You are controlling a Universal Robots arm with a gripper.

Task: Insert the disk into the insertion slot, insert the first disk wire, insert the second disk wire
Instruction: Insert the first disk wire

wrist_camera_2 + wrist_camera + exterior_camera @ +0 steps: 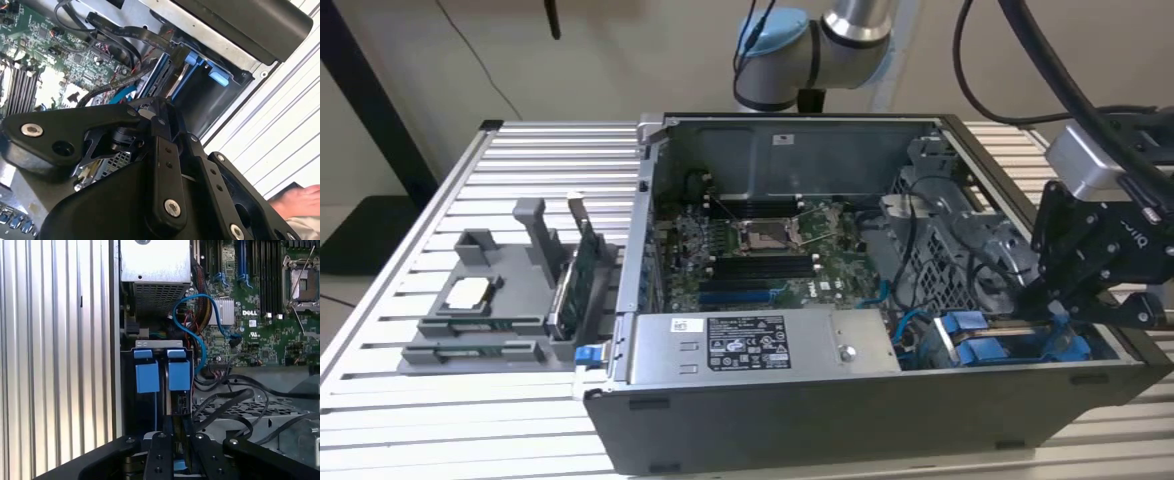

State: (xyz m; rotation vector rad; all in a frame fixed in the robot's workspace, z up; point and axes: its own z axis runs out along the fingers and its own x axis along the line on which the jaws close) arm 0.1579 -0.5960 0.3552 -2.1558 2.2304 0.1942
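In the first wrist view the gripper (pixel 178 440) has its fingers (pixel 160 455) drawn close on the connector of a black disk (pixel 181 407) wire. The disk stands on edge in the slot, with its long axis pointing straight ahead. It appears to sit already inside the mouth, under the blue clips (pixel 179 375). The circuit board (pixel 260 335) lies beyond.

a ribbed silver aluminium tabletop (pixel 520 170) carries a dark grey open computer case (pixel 854 425) lying on its side, and just beside it, toward the exterior view's left, a grey plastic holder block (pixel 480 335).
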